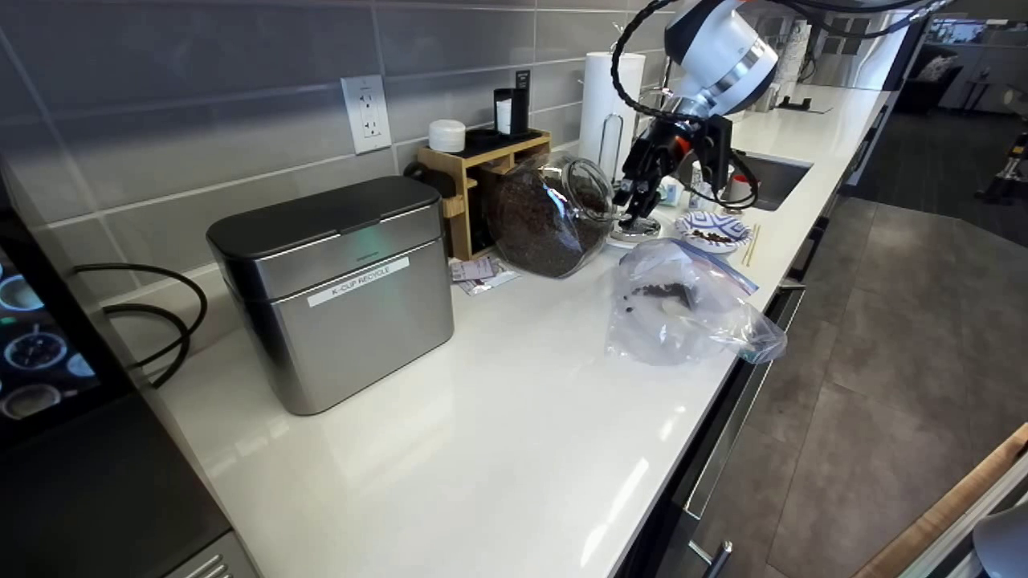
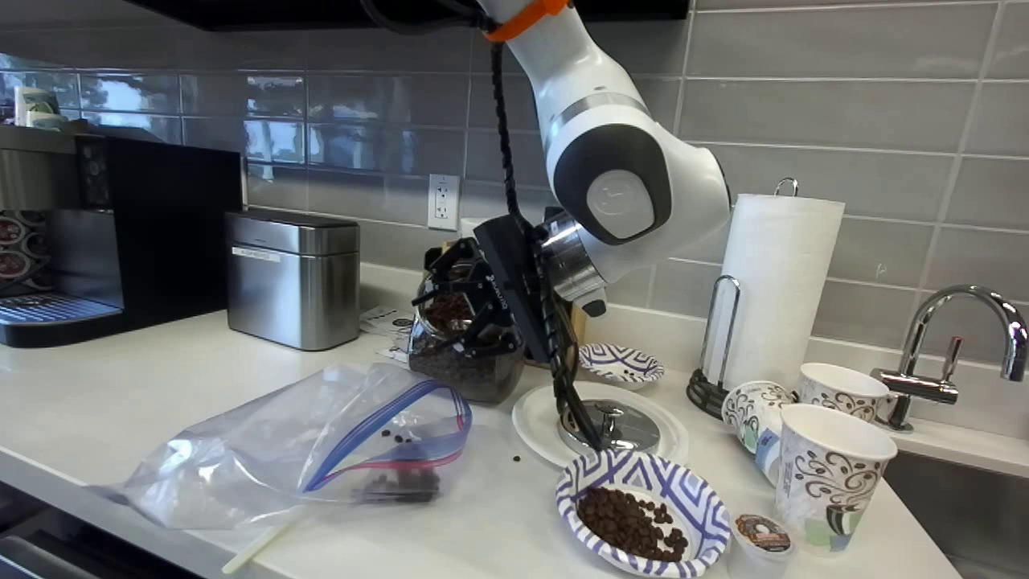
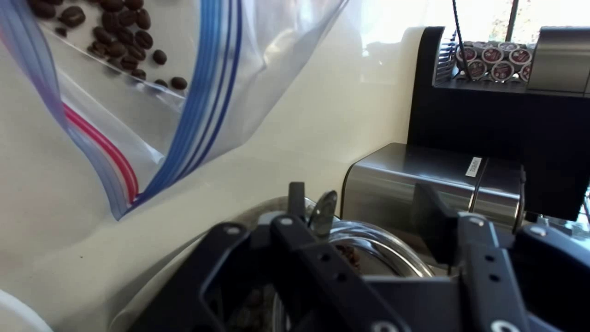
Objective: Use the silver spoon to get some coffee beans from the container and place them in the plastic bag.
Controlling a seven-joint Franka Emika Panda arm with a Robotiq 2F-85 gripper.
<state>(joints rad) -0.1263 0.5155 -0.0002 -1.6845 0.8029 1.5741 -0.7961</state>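
Note:
The container is a clear glass jar (image 1: 554, 217) of dark coffee beans, tipped on its side with its mouth toward my arm; it also shows in an exterior view (image 2: 466, 374). My gripper (image 3: 362, 203) is open at the jar's mouth, seen in both exterior views (image 2: 446, 320). The silver spoon's handle end (image 3: 324, 212) rises by the jar rim, between the fingers in the picture and close to the left one; I cannot tell if they touch. Its bowl is hidden. The clear plastic bag (image 2: 265, 450) lies flat with its zip mouth open and some coffee beans (image 3: 124, 39) inside.
A grey metal box (image 1: 369, 297) stands near the jar. A white plate with a metal lid (image 2: 611, 426), a patterned bowl of beans (image 2: 579, 482), paper cups (image 2: 836, 474) and a paper towel roll (image 2: 780, 289) stand on the sink side. The wall runs behind the jar.

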